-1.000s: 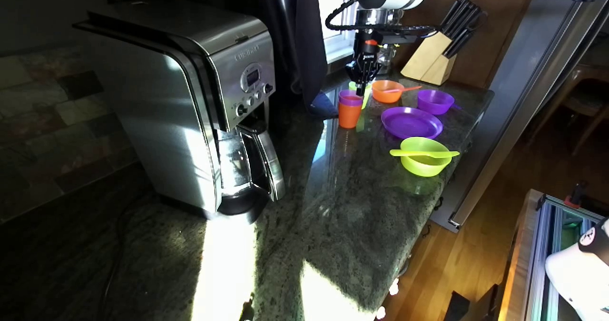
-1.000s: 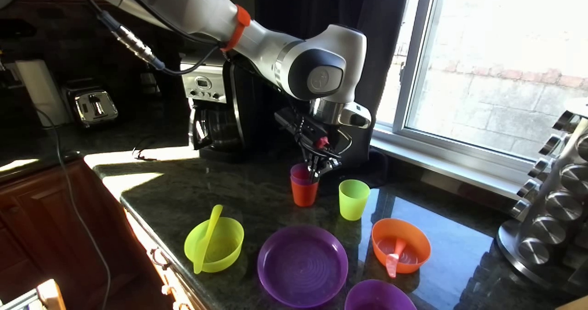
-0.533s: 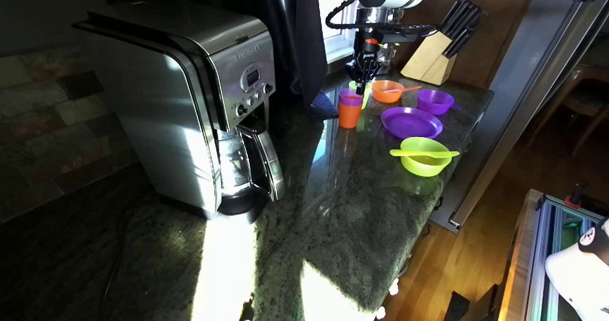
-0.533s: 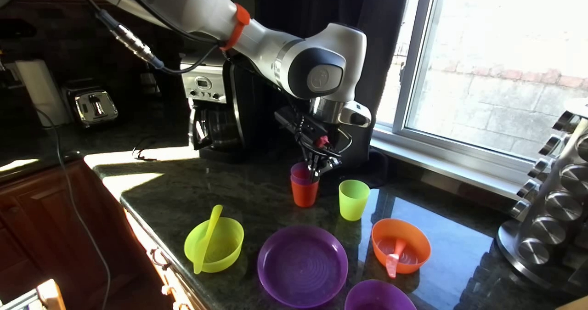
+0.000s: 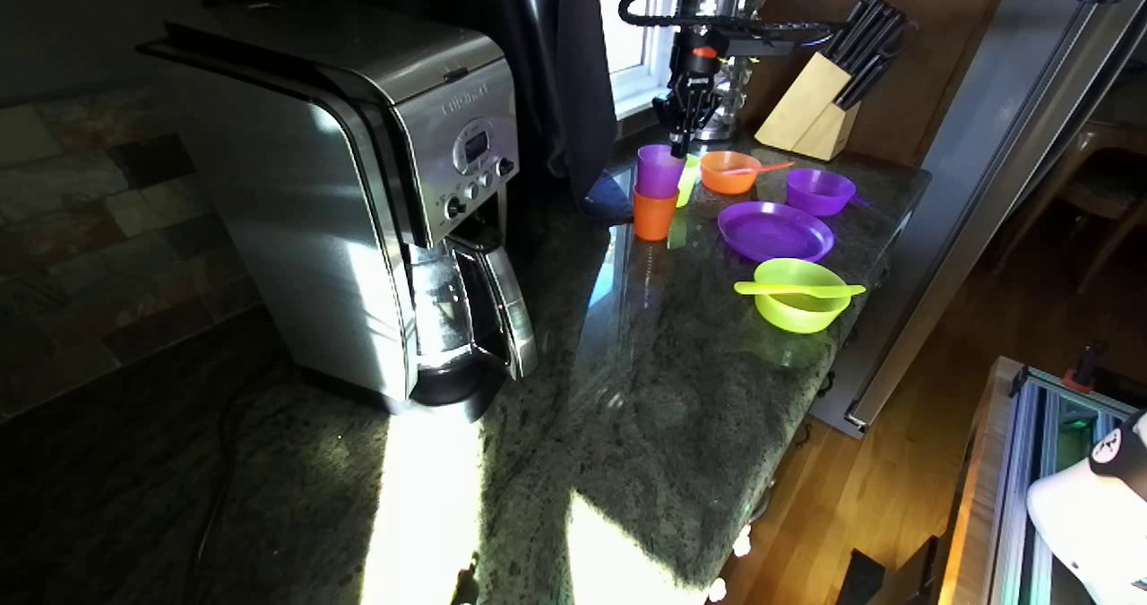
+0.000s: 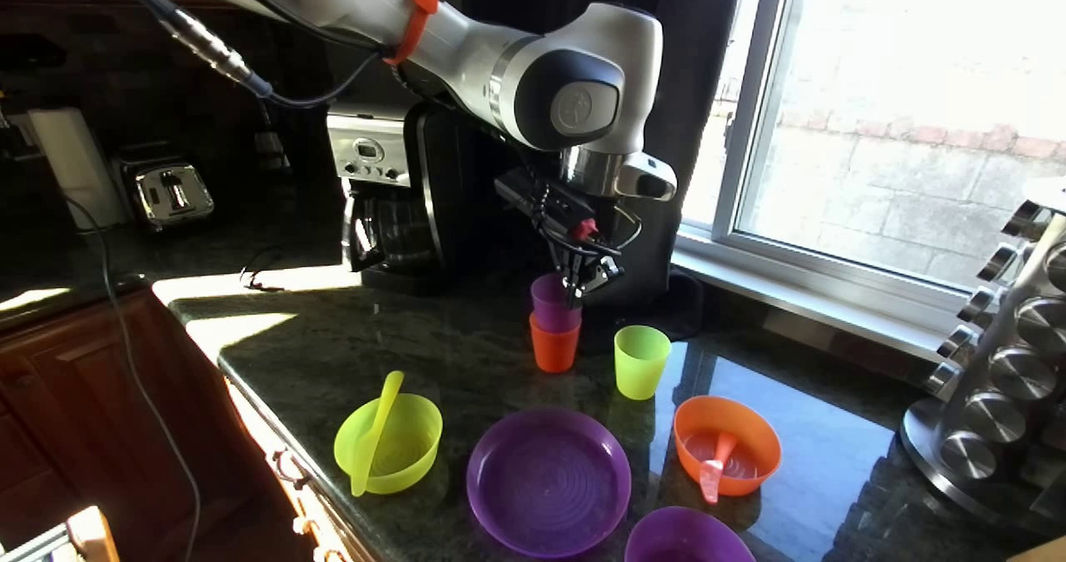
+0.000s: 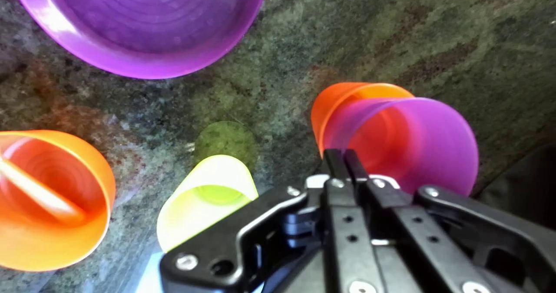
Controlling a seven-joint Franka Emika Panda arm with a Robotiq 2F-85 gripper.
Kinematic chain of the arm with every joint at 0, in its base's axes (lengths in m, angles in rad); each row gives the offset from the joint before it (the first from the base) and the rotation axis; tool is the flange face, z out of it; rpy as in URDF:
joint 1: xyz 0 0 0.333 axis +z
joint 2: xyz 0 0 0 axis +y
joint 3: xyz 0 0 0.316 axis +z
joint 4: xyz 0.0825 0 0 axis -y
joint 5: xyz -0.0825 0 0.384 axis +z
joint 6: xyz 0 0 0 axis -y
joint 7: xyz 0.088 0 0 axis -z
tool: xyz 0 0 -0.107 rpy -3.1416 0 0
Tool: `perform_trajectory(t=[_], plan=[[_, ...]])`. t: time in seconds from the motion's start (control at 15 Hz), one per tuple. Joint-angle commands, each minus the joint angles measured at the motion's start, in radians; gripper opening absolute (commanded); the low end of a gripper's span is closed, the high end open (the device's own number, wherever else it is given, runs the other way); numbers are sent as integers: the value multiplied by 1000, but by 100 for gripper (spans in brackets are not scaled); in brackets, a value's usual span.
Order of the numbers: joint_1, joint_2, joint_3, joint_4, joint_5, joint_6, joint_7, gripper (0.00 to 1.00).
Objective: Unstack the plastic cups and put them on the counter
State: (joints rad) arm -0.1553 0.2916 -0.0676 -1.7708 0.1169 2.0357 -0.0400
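Note:
The purple cup [image 5: 660,173] is raised partway out of the orange cup [image 5: 654,218], its lower end still inside it; they also show in the other views as the purple cup [image 6: 550,295] [image 7: 451,141] and the orange cup [image 6: 555,350] [image 7: 323,110]. My gripper [image 7: 343,156] is shut on the purple cup's wall near the rim, one finger inside and one outside; it shows in both exterior views [image 5: 678,150] [image 6: 573,297]. The orange cup stands on the dark speckled counter [image 5: 681,390], slightly tilted. A lime green cup [image 6: 641,364] [image 7: 208,197] stands separately beside them.
An orange bowl [image 6: 726,445] with a utensil, a purple plate [image 6: 550,483], a purple bowl [image 6: 687,537] and a green bowl [image 6: 408,445] with a green utensil lie nearby. The coffee maker [image 5: 358,184], dark curtain [image 5: 582,76], spice rack [image 6: 999,379] and knife block [image 5: 811,108] stand around.
My gripper has moved up with the purple cup, which now is partway out of the orange cup. Half a second ago it was nested with only its upper rim showing.

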Motion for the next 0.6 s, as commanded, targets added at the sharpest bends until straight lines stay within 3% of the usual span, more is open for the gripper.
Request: perform_trajectory(t=[0.0, 0.53], plan=[[18, -80, -13, -54, -35, -13, 12, 1], [34, -218, -8, -117, -94, -39, -8, 1]])
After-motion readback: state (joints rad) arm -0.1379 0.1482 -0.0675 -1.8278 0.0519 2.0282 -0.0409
